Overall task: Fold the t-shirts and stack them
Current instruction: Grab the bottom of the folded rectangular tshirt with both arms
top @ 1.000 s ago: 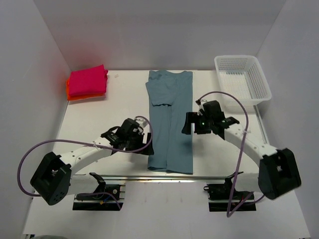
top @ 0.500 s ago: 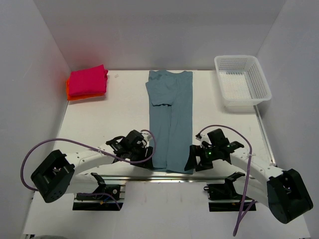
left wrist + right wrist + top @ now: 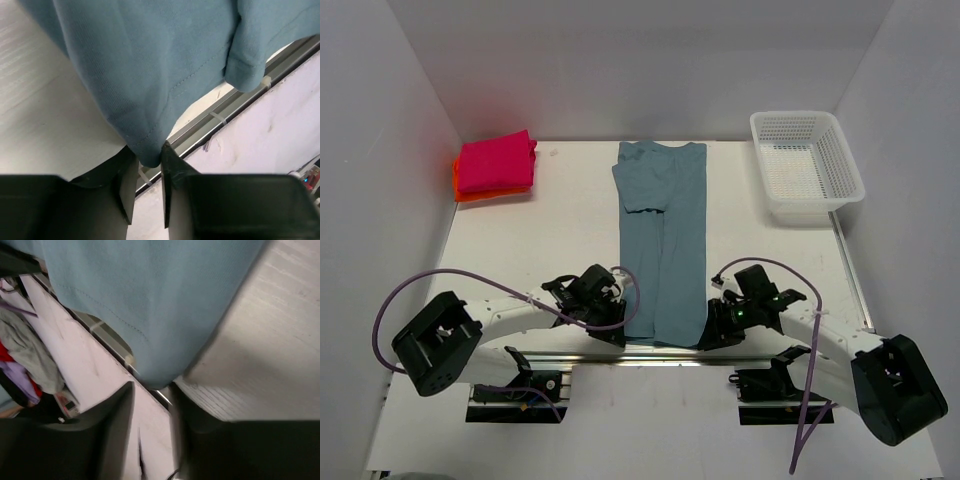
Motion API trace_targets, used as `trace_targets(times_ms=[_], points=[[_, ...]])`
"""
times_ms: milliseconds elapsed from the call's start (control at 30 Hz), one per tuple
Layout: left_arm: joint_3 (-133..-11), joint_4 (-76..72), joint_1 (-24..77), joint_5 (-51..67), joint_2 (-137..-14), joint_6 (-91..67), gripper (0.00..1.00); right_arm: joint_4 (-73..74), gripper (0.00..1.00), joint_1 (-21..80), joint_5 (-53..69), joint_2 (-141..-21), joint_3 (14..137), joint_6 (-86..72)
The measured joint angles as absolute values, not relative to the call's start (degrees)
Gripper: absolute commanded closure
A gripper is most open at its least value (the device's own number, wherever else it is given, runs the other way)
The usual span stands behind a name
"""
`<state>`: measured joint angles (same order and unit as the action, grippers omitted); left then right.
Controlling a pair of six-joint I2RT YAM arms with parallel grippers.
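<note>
The teal-blue t-shirt lies folded into a long narrow strip down the middle of the table. Its near hem reaches the front edge. My left gripper is at the strip's near left corner. In the left wrist view that hem corner sits pinched between the narrowed fingertips of my left gripper. My right gripper is at the near right corner. The blurred right wrist view shows my right gripper closed about the teal corner. The magenta-pink t-shirt lies folded on the orange-red t-shirt at the back left.
A white mesh basket stands at the back right. A metal rail runs along the table's front edge just below both grippers. White walls close in the left, right and back sides.
Both arms came back from the strip's middle to its near corners. Both sets of jaws went from wide open to narrowed on the teal hem.
</note>
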<state>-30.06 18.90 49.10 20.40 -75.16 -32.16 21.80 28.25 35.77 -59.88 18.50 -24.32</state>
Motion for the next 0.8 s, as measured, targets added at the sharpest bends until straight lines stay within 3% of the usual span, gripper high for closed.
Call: trace_targets(times_ms=[133, 200, 233, 267, 300, 800], points=[[-30.1, 18.9, 49.5, 21.0, -75.6, -31.3, 0.76, 20.2, 0.78, 28.3, 34.8, -61.3, 18.5, -24.5], [-30.1, 18.8, 49.6, 21.5, -75.7, -30.7, 0.85, 18.7, 0.96, 28.3, 34.3, -61.7, 18.5, -24.5], [-30.2, 18.8, 49.6, 21.7, -75.7, -30.5, 0.90, 17.8, 1.00, 28.3, 34.2, -62.0, 18.5, -24.6], [-30.3, 18.9, 49.7, 21.9, -75.9, -30.3, 0.98, 16.8, 1.00, 28.3, 34.0, -62.4, 18.5, -24.8], [-30.6, 19.0, 49.7, 21.9, -76.2, -30.1, 1.00, 16.1, 1.00, 28.3, 33.7, -63.0, 18.5, -24.9], [-39.0, 19.3, 49.1, 20.5, -76.9, -27.6, 1.00, 15.2, 1.00, 28.3, 28.6, -60.8, 25.8, -22.1]])
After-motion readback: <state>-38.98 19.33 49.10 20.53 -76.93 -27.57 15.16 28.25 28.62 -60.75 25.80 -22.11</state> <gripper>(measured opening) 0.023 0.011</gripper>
